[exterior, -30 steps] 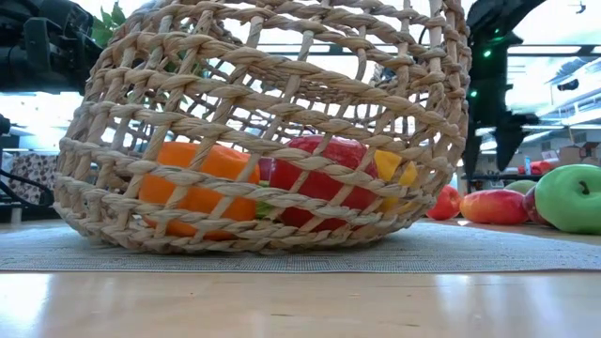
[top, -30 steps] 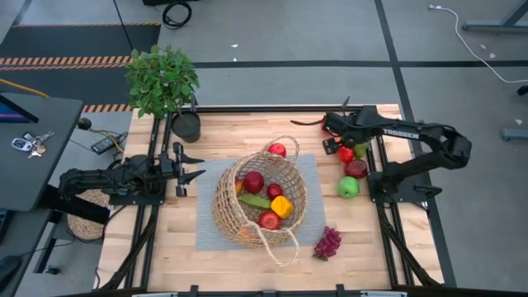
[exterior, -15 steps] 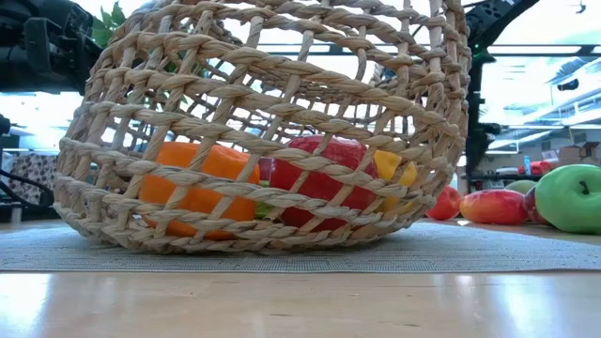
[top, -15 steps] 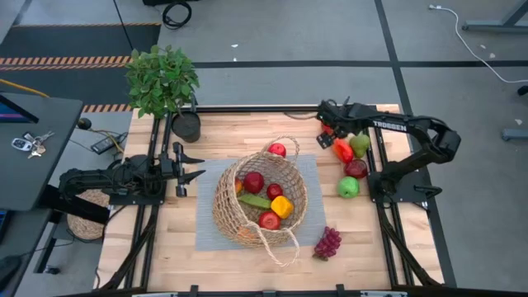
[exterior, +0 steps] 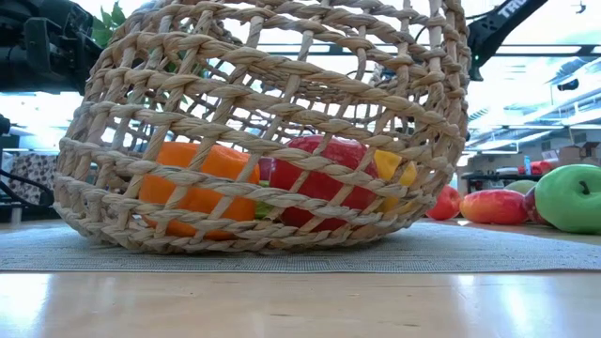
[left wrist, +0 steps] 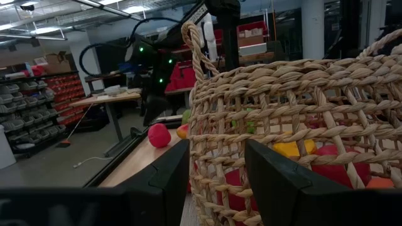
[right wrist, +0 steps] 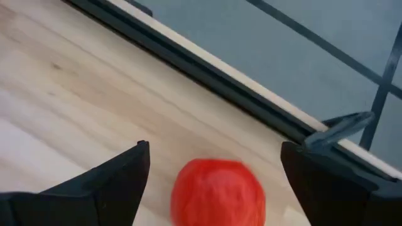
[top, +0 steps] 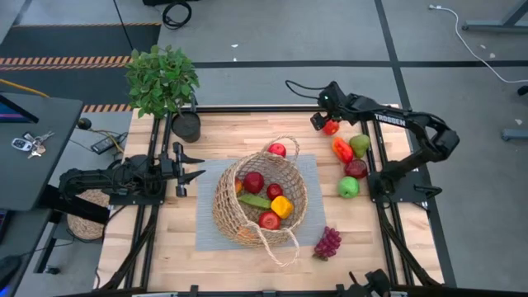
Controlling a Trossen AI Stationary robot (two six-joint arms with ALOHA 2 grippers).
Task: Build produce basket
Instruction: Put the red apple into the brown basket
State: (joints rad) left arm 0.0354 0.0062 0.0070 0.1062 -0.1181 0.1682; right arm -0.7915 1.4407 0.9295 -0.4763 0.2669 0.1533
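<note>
the right gripper [top: 323, 124] is being held over the far right part of the table [top: 165, 247], fingers [right wrist: 116, 182] spread wide apart with nothing clamped. a small red fruit [right wrist: 218, 193], blurred in the right wrist view, is being seen between the two fingers, untouched by either; in the high view it [top: 331, 127] is showing just beside the fingertips. whether it is resting on the wood or in the air cannot be told.

the wicker basket [top: 260, 200] is being seen well apart from this gripper, toward the table's middle, lying tilted on a grey mat [top: 206, 231]. inside it red apples [top: 254, 181], a yellow pepper [top: 282, 206], a cucumber [top: 255, 200] and an orange pepper [exterior: 192, 183] are being held.

near the right gripper, on the side toward its arm's base, a red pepper [top: 342, 149], a pear-like green fruit [top: 360, 145], a dark red apple [top: 356, 168] and a green apple [top: 349, 187] are lying on the wood. purple grapes [top: 327, 242] are lying further off, beside the mat's near corner.

the left gripper [top: 191, 165] is being parked just beside the basket, fingers [left wrist: 163, 188] apart, empty. a potted plant [top: 163, 82] is standing at the far left corner.
</note>
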